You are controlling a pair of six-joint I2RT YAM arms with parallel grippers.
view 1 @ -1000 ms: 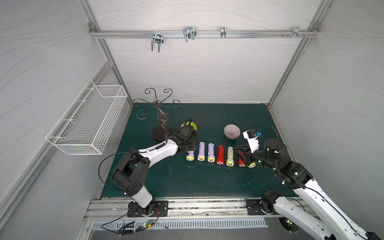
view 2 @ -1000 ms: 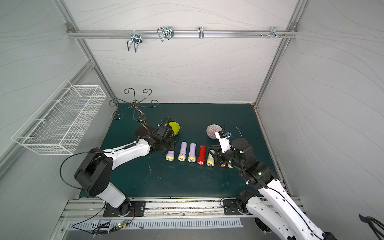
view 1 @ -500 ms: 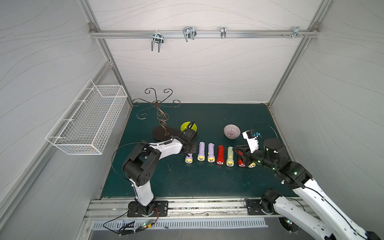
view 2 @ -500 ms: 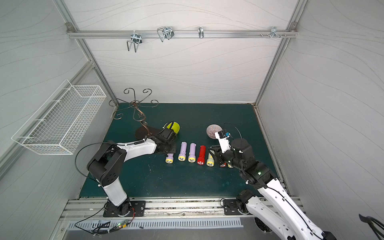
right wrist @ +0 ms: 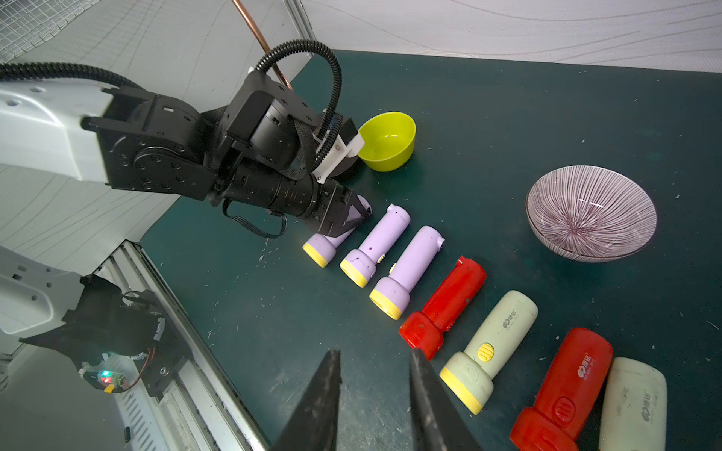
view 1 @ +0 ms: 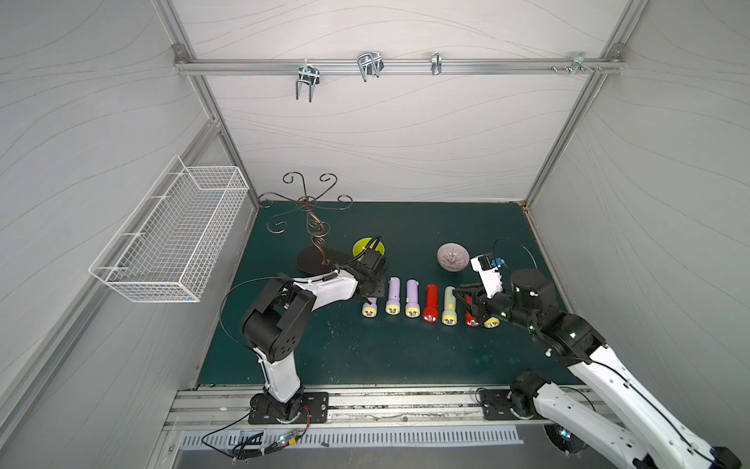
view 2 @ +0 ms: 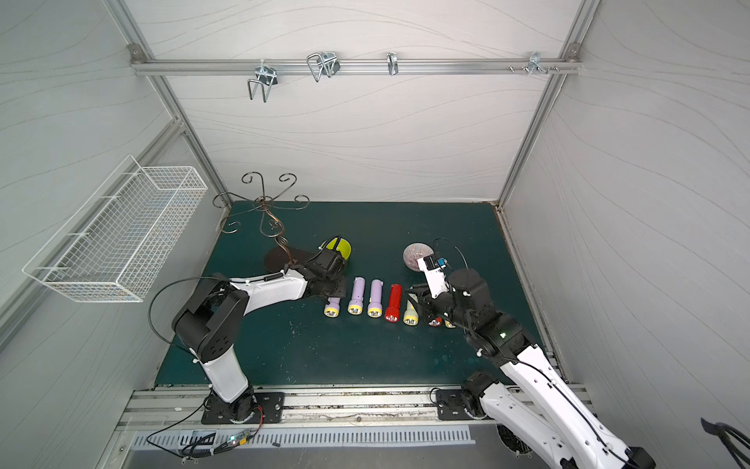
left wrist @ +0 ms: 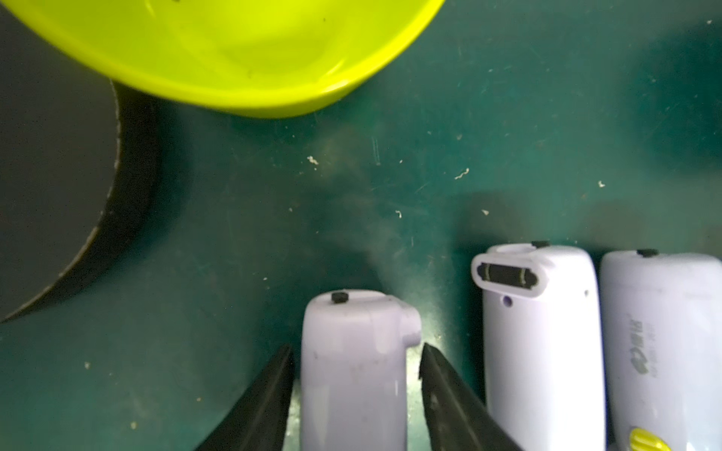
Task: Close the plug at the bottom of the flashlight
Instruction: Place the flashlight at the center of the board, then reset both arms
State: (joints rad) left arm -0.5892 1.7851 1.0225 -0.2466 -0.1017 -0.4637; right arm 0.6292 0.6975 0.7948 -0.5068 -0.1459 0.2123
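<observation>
so, left fingers: apart, one on each side of the purple flashlight, a thin gap at both sides
purple flashlight: lying flat on the desk, outermost in the row of flashlights, nearest the yellow bowl
right fingers: apart, nothing between them, above the desk near the cream flashlight

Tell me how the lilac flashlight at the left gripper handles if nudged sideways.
The lilac plastic flashlight, a round cylinder lying flat, would probably roll. Its smooth shell may slip between the open jaws of the left gripper.
</observation>
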